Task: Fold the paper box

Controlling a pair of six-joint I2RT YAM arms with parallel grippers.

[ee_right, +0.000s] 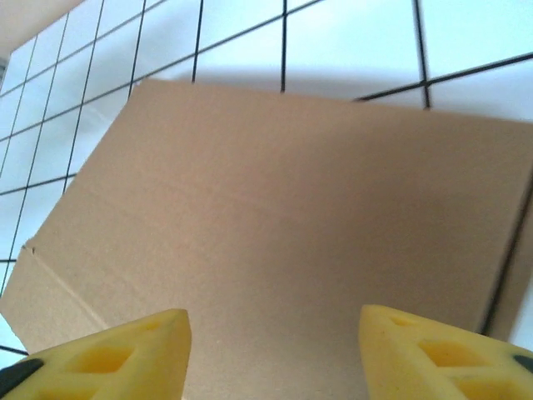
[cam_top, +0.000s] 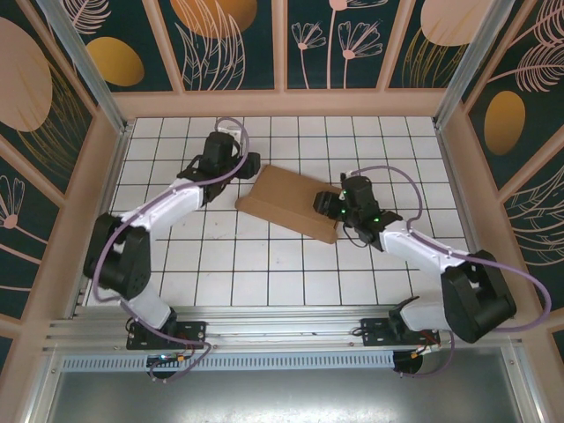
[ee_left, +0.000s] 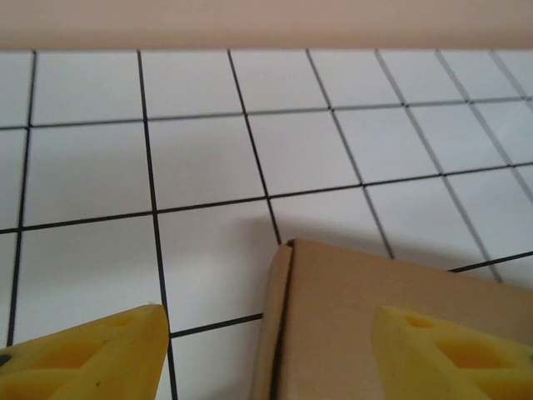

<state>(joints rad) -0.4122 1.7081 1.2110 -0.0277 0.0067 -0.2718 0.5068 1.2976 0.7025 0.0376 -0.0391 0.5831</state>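
On the table (cam_top: pixel 220 264) sat the paper box (cam_top: pixel 291 204), partly folded; L gripper (ee_left: pixel 268 315) & R gripper (ee_right: pixel 273 315) gaped wide, empty.

Left gripper (ee_left: pixel 268 317), right gripper (ee_right: pixel 273 317) — both spread

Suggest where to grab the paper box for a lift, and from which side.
Probably its two short ends, one arm each. The paper box lies flat and not fully closed, low but wide: the top looks too broad for one pair of fingers. The left gripper is at its left end, the right gripper over its right end; come in low from each side against the end walls.
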